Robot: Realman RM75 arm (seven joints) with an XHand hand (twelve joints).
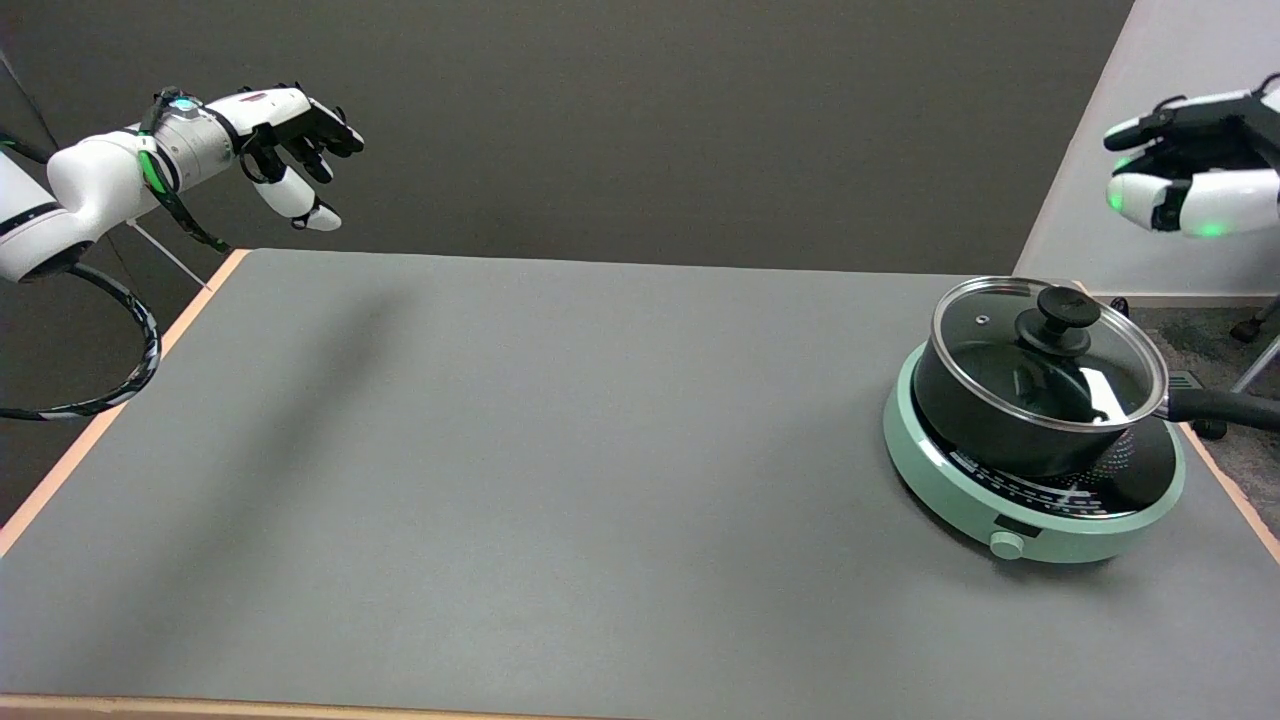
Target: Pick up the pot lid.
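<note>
The right hand (1195,165) is hovering empty with fingers (1150,195) spread above the glass pot lid (1000,345), which is sitting on the black pot (1000,440) and probably handling stiff, slippery and breakable, best taken by its black knob (1060,312).

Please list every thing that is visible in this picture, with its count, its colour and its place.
pot lid: one, clear glass with metal rim and black knob, on the pot
pot: one, black, long handle pointing right, on the cooker
cooker: one, mint green with black top, table's right side
table: one, grey with wooden edge, fills the view
right hand: one, black and white, in the air above the pot, holds nothing
left hand: one, black and white, in the air at upper left
</note>
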